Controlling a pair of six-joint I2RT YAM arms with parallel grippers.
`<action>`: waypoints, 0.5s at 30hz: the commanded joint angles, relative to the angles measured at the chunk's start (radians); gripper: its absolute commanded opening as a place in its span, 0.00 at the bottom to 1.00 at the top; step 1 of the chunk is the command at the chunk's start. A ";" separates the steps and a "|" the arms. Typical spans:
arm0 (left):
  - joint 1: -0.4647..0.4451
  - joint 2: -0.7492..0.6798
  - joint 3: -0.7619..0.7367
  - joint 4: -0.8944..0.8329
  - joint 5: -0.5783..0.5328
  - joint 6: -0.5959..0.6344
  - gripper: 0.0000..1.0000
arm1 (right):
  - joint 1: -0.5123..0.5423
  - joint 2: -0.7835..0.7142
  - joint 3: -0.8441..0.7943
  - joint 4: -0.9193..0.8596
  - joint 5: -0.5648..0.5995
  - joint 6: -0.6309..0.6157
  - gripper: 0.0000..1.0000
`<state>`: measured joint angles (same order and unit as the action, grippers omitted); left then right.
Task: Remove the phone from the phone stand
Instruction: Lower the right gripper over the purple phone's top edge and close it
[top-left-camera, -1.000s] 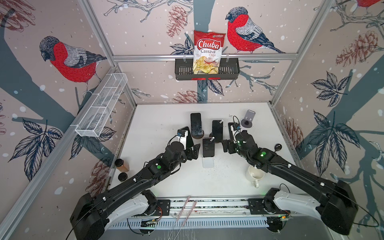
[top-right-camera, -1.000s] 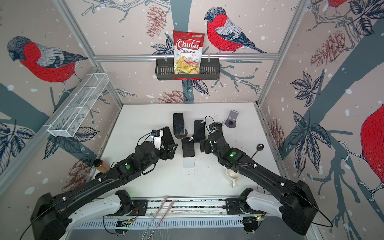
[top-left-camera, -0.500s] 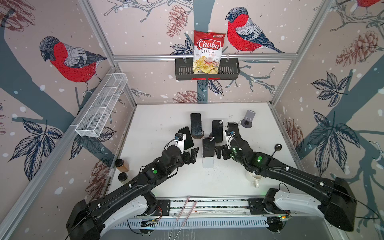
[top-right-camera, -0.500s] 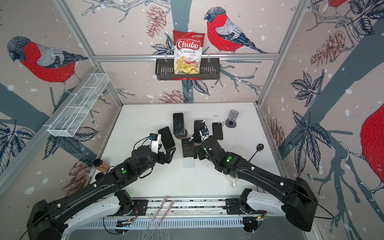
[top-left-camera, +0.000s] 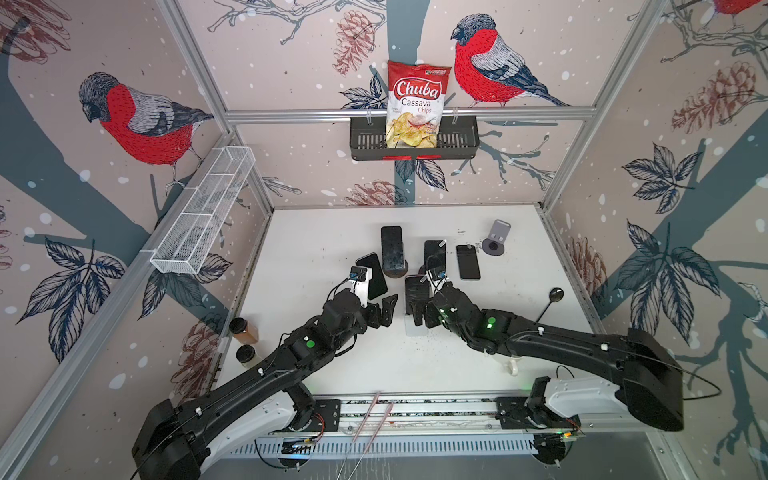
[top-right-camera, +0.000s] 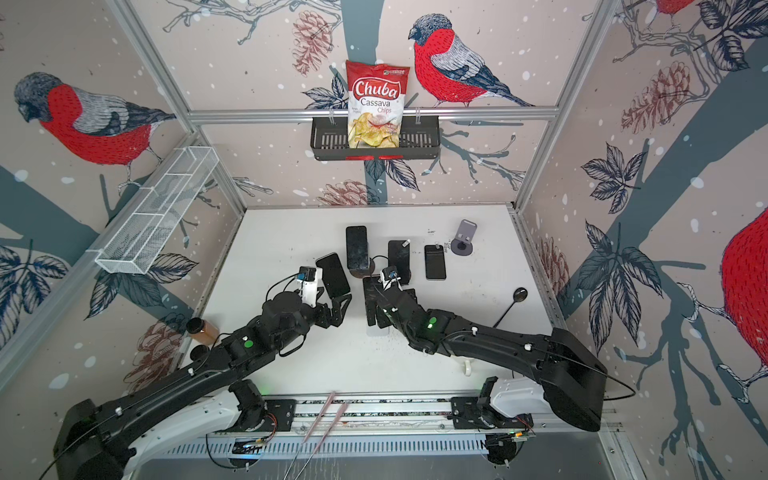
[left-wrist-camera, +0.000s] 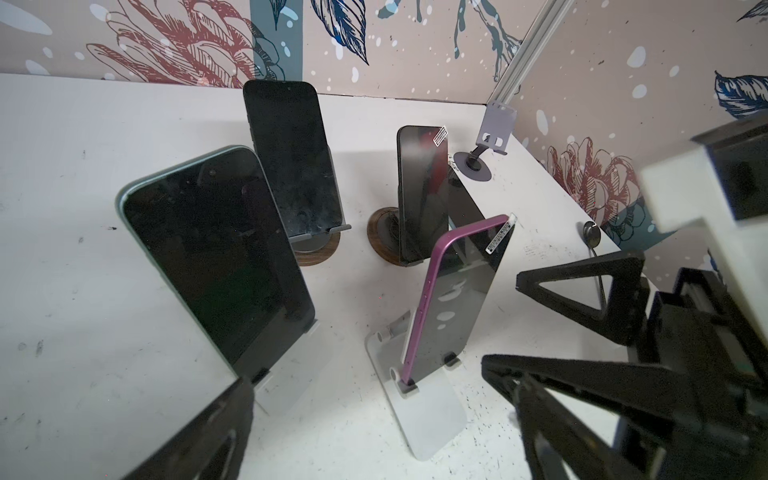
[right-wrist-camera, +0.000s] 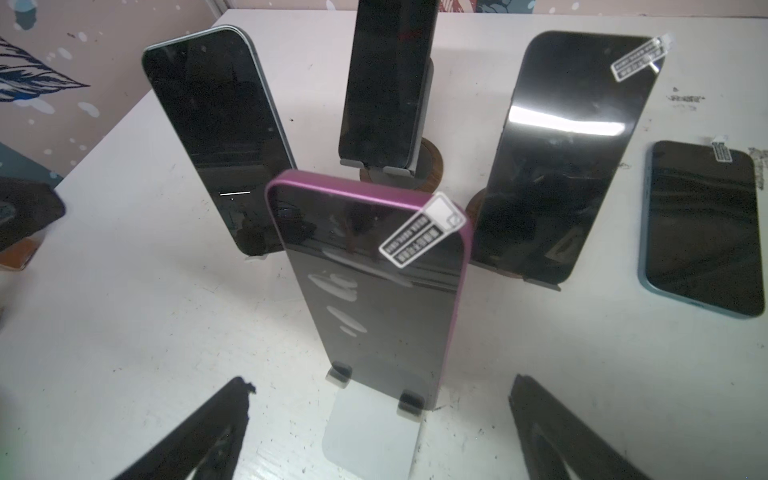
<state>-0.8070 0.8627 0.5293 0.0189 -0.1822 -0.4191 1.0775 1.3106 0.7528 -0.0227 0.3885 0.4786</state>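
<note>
Facing purple-edged phone (right-wrist-camera: 374, 291) on white stand (right-wrist-camera: 370, 432) | right gripper (right-wrist-camera: 374, 415) spread, empty | left gripper (top-left-camera: 384, 309) spread, empty

— Hidden? White mug (top-left-camera: 513, 365): mostly under the right arm, handle showing. Purple phone (top-left-camera: 415, 291): lower part behind the right gripper (top-left-camera: 420, 316).
— Unreadable? Sticker print (right-wrist-camera: 422, 235), too blurred.
</note>
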 joint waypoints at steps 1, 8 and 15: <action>0.000 -0.003 -0.004 0.038 -0.014 0.005 0.97 | 0.012 0.026 -0.004 0.085 0.064 0.051 0.99; 0.001 -0.004 -0.008 0.035 -0.013 0.009 0.97 | 0.041 0.101 0.032 0.095 0.111 0.040 1.00; 0.001 -0.001 -0.002 0.035 -0.017 0.022 0.97 | 0.041 0.136 0.062 0.107 0.159 0.059 0.97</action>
<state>-0.8070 0.8616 0.5247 0.0185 -0.1871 -0.4175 1.1187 1.4357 0.7956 0.0528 0.4969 0.5217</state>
